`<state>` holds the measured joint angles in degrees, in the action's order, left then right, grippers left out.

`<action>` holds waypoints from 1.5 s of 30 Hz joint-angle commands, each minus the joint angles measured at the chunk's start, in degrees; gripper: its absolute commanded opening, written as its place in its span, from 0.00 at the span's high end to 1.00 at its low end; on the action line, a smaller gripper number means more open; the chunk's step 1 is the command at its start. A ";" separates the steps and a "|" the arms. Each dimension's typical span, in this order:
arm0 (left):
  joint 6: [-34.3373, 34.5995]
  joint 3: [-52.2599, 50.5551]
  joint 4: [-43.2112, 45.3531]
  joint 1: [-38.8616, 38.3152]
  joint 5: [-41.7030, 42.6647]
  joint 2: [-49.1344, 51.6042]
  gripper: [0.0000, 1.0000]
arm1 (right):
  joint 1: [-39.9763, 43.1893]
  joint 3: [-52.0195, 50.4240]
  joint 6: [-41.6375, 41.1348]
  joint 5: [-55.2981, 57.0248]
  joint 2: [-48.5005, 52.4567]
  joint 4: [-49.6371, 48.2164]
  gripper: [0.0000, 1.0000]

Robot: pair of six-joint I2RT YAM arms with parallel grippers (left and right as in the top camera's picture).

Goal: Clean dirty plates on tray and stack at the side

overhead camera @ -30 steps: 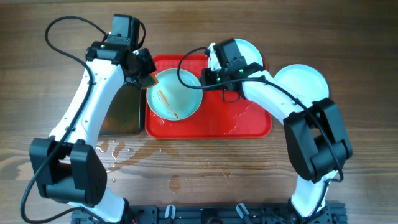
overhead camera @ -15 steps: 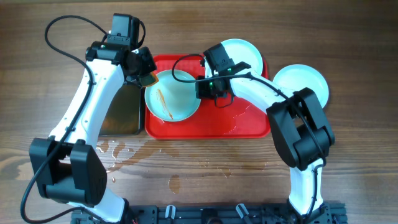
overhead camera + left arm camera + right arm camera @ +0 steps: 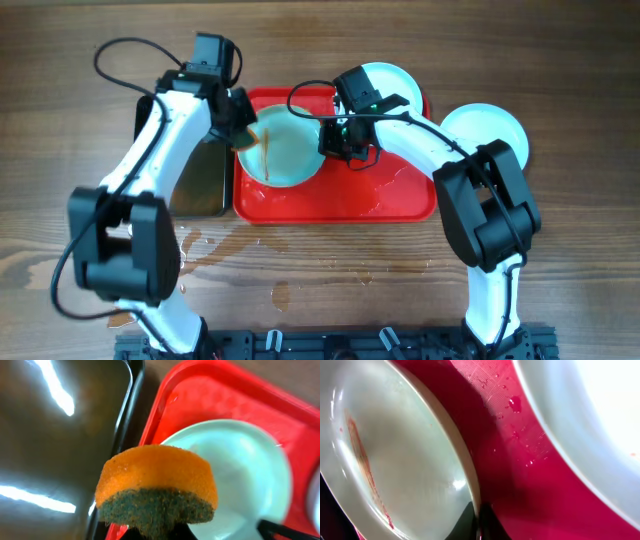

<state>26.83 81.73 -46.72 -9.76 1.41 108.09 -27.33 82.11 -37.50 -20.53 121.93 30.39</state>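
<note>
A pale plate [image 3: 285, 150] with an orange-brown sauce streak is tilted up over the left part of the red tray [image 3: 390, 195]. My right gripper [image 3: 328, 140] is shut on its right rim [image 3: 470, 485]; the streak shows in the right wrist view [image 3: 362, 462]. My left gripper [image 3: 243, 128] is shut on an orange sponge [image 3: 157, 487] with a dark green scrub side, held at the plate's left edge [image 3: 235, 470]. A second plate [image 3: 390, 85] lies at the tray's back right [image 3: 590, 425]. A third plate [image 3: 485, 130] sits on the table to the right of the tray.
A black tray [image 3: 195, 180] lies just left of the red tray and shows glossy in the left wrist view [image 3: 55, 435]. Water drops lie on the red tray's right half [image 3: 385, 185] and on the wooden table [image 3: 200, 245] in front.
My left gripper has lowered the sponge toward the plate's left edge. My right gripper moved down, took the plate's right rim and tilted it up.
</note>
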 commanded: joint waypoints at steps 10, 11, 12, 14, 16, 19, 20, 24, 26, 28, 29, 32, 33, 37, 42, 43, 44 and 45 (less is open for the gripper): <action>-17.90 -1.16 4.39 -5.88 4.42 14.60 0.96 | 0.04 -0.20 1.55 0.28 1.62 -1.27 0.96; -20.92 -1.07 2.45 -5.84 7.80 14.47 0.96 | 0.04 -0.20 1.53 0.28 1.62 -1.29 0.96; -25.42 -0.55 -1.05 -5.84 12.35 14.16 0.96 | 0.04 -0.20 1.53 0.26 1.62 -1.42 0.96; -30.08 0.70 -7.15 -5.84 14.19 14.16 0.96 | 0.04 -0.20 1.55 -0.13 1.62 -1.81 0.96; -30.88 0.79 -6.10 -5.75 13.27 14.16 0.96 | 0.04 -0.20 1.55 -0.13 1.62 -1.81 0.96; -26.25 0.79 3.39 -5.22 10.86 14.19 0.96 | 0.04 -0.20 1.53 -0.13 1.62 -1.84 0.96; -23.85 0.79 7.85 -5.14 8.92 14.38 0.96 | 0.04 -0.20 1.51 -0.13 1.62 -1.84 0.96; -21.05 0.76 18.67 -5.14 4.63 16.31 0.96 | 0.04 -0.20 1.60 -0.13 1.62 -1.64 0.96; -15.54 0.76 17.99 -5.11 -5.14 17.64 0.96 | 0.04 -0.20 2.01 -0.15 1.62 -1.64 0.96; -10.23 0.76 13.57 -5.07 -11.82 18.03 0.96 | 0.04 -0.20 2.19 -0.15 1.62 -1.66 0.96; -8.63 0.76 10.67 -5.09 -13.09 18.03 0.96 | 0.04 -0.20 2.16 -0.15 1.62 -1.70 0.96; -4.90 0.79 1.11 -5.09 -12.41 18.03 0.96 | 0.04 -0.20 2.47 -0.15 1.62 -1.88 0.96; -4.94 0.79 -1.42 -5.09 -10.99 18.03 0.96 | 0.04 -0.20 2.49 -0.15 1.62 -1.88 0.96; -12.17 0.79 -7.41 -5.07 7.02 18.03 0.96 | 0.04 -0.20 2.47 -0.17 1.62 -1.90 0.96; -20.61 0.79 -4.44 -4.96 20.65 18.03 0.96 | -0.02 -0.20 2.47 -0.37 1.62 -2.27 0.96; -19.96 0.79 -0.50 -4.92 20.65 18.03 0.96 | -0.02 -0.20 2.45 -0.35 1.62 -2.32 0.96; -18.08 0.79 3.15 -4.92 20.61 18.03 0.96 | -0.02 -0.20 2.43 -0.35 1.62 -2.27 0.96; -15.02 0.79 7.37 -4.92 18.95 18.03 0.96 | -0.02 -0.20 2.47 -0.35 1.62 -2.29 0.96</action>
<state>8.86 84.36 -45.87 -14.31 21.45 122.04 -27.33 81.95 -35.70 -20.34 121.95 28.67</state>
